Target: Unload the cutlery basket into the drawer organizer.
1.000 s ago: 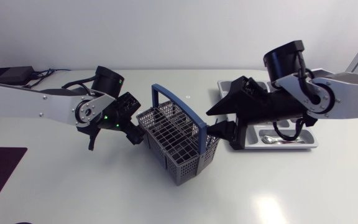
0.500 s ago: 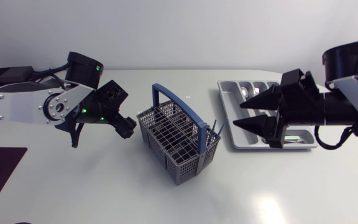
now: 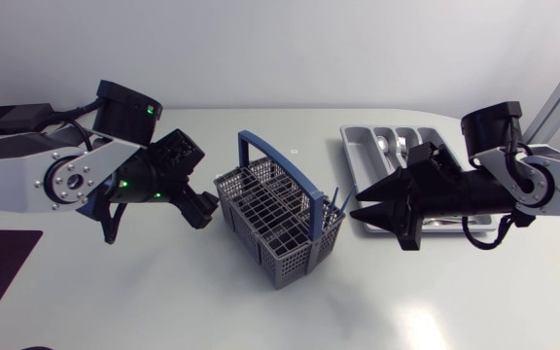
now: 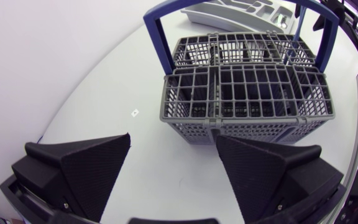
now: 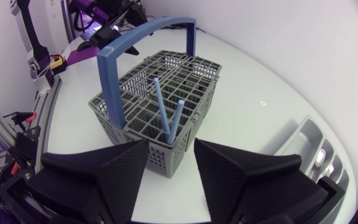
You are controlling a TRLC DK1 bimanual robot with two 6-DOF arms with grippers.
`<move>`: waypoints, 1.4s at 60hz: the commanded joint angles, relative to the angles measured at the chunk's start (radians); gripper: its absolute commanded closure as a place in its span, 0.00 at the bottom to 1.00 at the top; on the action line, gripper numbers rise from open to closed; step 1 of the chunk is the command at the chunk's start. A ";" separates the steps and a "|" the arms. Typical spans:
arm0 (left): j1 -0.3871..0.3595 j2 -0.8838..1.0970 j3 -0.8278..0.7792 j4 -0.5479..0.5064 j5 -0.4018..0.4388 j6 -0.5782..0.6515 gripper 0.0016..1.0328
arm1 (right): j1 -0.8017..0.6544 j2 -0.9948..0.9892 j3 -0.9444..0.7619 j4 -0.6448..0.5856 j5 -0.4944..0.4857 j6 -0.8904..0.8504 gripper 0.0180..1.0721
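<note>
Right gripper (image 3: 360,208), fingers apart and empty, points at the basket's (image 3: 278,228) right end in the head view. A second ago it was against that corner, then it swung back over the organizer (image 3: 350,146), and now it has returned. I judge this to be the approach for the next pick. Left gripper (image 3: 197,199), also apart and empty, has backed off the basket's left wall and hangs just beside it, so it no longer braces the basket. The basket stands mid-table, and two blue handles (image 3: 338,202) stick up at its right end. The right arm covers much of the organizer, so I cannot tell what it holds beyond something shiny at the far end. In the left wrist view the basket sits ahead of the spread fingers, apart from them, and its cells are too dark to tell if any are filled. In the right wrist view the blue handles lean in the nearest cell, just ahead of the open fingers. Their working ends are hidden, so I cannot tell what kind of cutlery they are.
</note>
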 commanded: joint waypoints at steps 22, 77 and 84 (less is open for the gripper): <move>-0.030 -0.070 -0.029 -0.029 0.013 -0.010 0.07 | 0.048 0.078 0.036 0.059 -0.007 0.069 0.78; -0.045 -0.116 -0.049 -0.045 0.013 -0.011 0.07 | 0.011 -0.107 0.169 -0.125 0.008 0.087 0.95; -0.045 -0.118 -0.054 -0.045 0.013 -0.011 0.07 | -0.025 -0.138 0.247 -0.208 -0.006 0.077 0.95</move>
